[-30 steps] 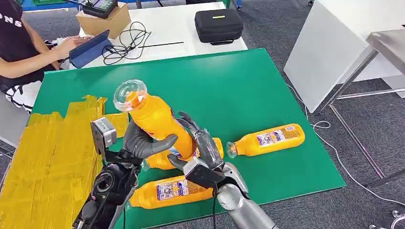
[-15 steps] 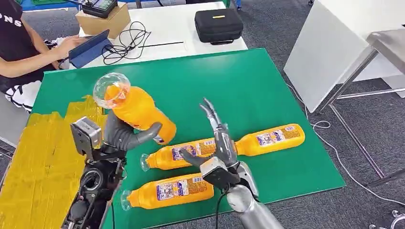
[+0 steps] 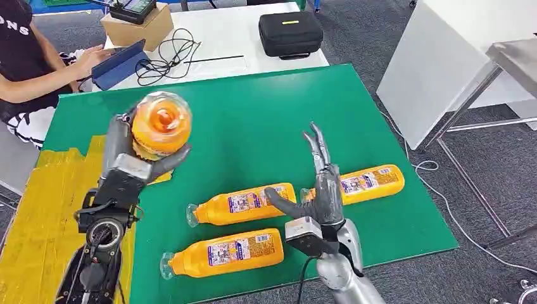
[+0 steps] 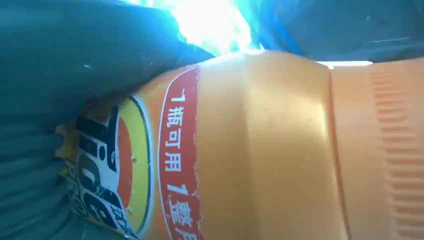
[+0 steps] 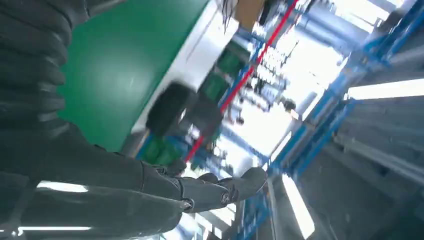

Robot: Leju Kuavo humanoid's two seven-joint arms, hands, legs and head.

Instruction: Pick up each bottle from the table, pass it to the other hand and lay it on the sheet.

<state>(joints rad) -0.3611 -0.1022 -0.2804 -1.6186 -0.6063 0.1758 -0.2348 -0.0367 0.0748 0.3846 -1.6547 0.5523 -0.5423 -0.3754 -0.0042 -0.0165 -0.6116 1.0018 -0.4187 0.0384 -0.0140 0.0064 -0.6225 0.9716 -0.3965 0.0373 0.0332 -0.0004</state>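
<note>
Head view: the left hand (image 3: 136,166) has its fingers (image 3: 116,140) and thumb wrapped round an orange bottle (image 3: 161,123), held up off the table with its clear domed end turned toward the camera. The hand and bottle sit at the left, over the line where the yellow sheet (image 3: 47,215) meets the green table top (image 3: 266,120). In the left wrist view the same bottle (image 4: 260,150) lies close against the dark palm, its red, yellow and black label plain and its ribbed orange part beyond — the grip is firm around the body.

The right hand (image 3: 320,190) stands upright at the near right with its fingers (image 3: 316,149) straight and spread and the thumb out to the left; it holds nothing. The right wrist view shows those fingers (image 5: 215,192) stretched out in the air.

Three more orange bottles lie on their sides on the green top: one (image 3: 242,204) just left of the right hand, one (image 3: 364,182) to its right and partly behind it, and one (image 3: 221,253) nearest the camera — all with clear caps pointing left.

Beyond the green top, a white table (image 3: 221,44) carries a black case (image 3: 290,33), a coil of black cable (image 3: 168,54) and a cardboard box (image 3: 136,28). At the far left a person (image 3: 25,69) sits with a hand on a blue tablet (image 3: 119,63).
</note>
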